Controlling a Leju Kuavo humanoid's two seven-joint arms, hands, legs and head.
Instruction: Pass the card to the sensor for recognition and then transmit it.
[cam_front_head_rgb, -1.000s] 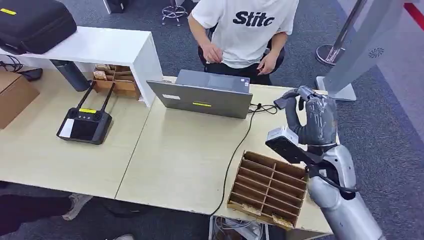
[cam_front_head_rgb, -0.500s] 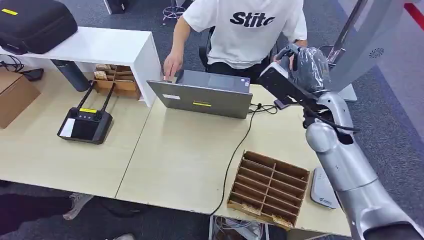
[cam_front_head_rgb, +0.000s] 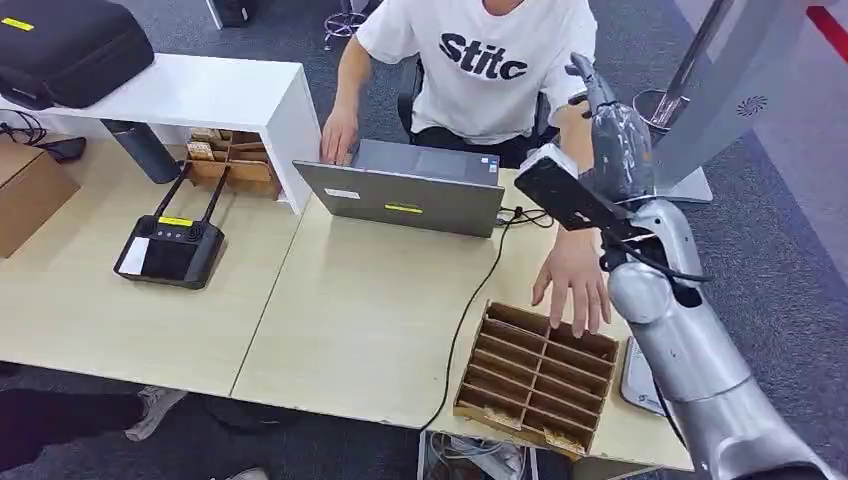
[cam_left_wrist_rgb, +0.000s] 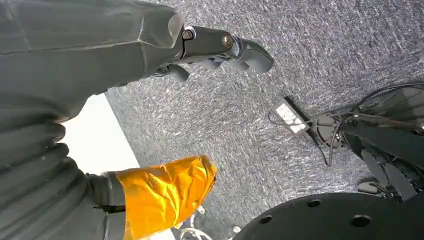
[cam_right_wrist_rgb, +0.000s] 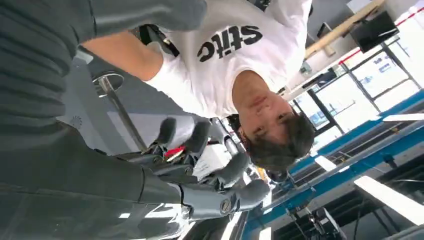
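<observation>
— Where is the card seen?

— A thin red-and-white edge is glimpsed between the dark fingers of the right hand, just inside their curled tips. Whether it is the card cannot be told, and neither its long axis nor its heading can be made out.

— And the grasp?

— It cannot be told. The right hand is raised with fingertips upward, well above the sensor beside the wooden divider tray. A person's hand is laid at the tray's far edge, below those fingers.

— The left hand?

— Nothing is held; its fingers are kept well apart from the orange-wrapped thumb, over carpet.
</observation>
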